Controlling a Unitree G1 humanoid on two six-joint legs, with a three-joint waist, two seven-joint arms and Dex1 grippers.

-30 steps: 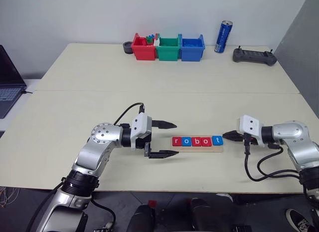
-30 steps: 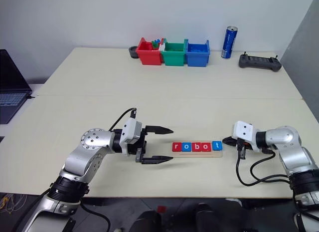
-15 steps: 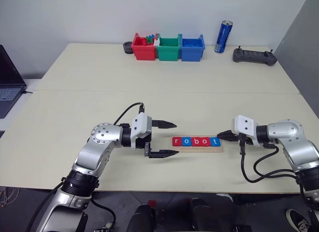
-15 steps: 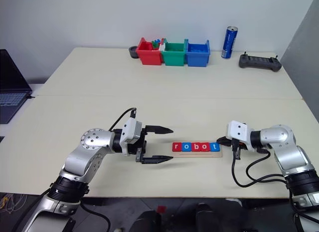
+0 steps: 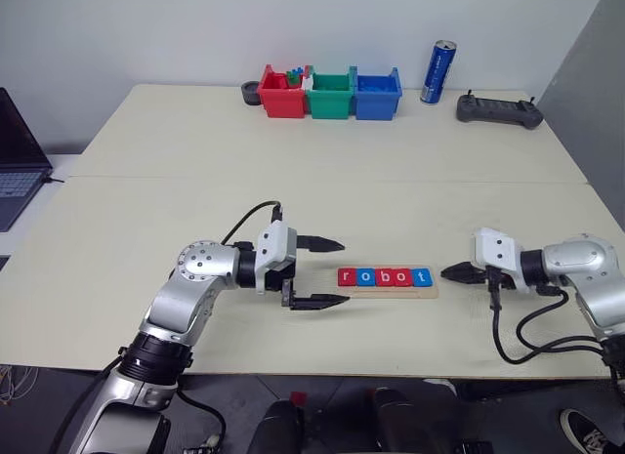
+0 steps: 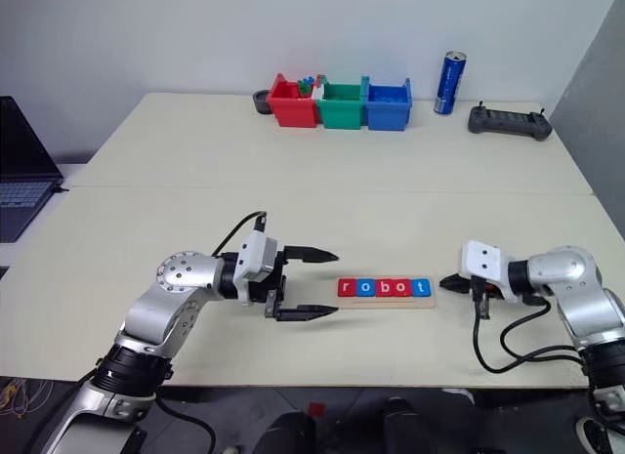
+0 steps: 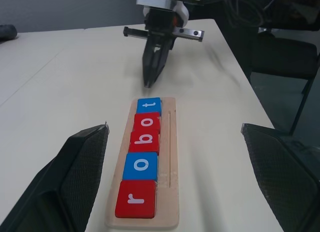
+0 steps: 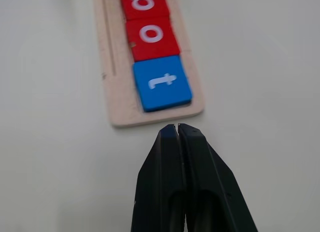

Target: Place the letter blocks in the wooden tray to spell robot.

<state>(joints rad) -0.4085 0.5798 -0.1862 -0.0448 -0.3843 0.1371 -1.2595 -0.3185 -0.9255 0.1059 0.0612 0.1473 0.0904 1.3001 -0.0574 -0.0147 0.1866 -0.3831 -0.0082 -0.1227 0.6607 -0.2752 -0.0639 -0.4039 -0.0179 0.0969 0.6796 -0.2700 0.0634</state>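
Pale cream worktop (image 5: 322, 181) runs back to a plain white wall, and near its front edge lies the wooden tray (image 5: 388, 291) with all five letter blocks (image 5: 384, 276) seated on it in one tight row. Read from the robot's left they go red r, blue o, red b, red o, blue t, so the word appears complete; the left wrist view shows the tiles edge to edge and squarely on the strip, with the narrow groove running bare alongside them. By that reading the spelling is done and little seems left beyond drawing the arms clear, or perhaps a small nudge if any tile sits proud, which cannot be judged here. The left gripper (image 5: 327, 272) hovers just beside the r end of the tray with its jaws spread wide and nothing between them. The right gripper (image 8: 178, 133) sits just off the t end, apart from the wood, its jaws pressed together and empty. At the far edge stand three small bins side by side: a red bin (image 5: 281, 95) holding a few small coloured pieces too tiny to name, a green bin (image 5: 330, 96) and a blue bin (image 5: 376, 95) whose contents cannot be made out. A blue can (image 5: 437, 72) and a dark handheld controller (image 5: 498, 108) rest to their right.
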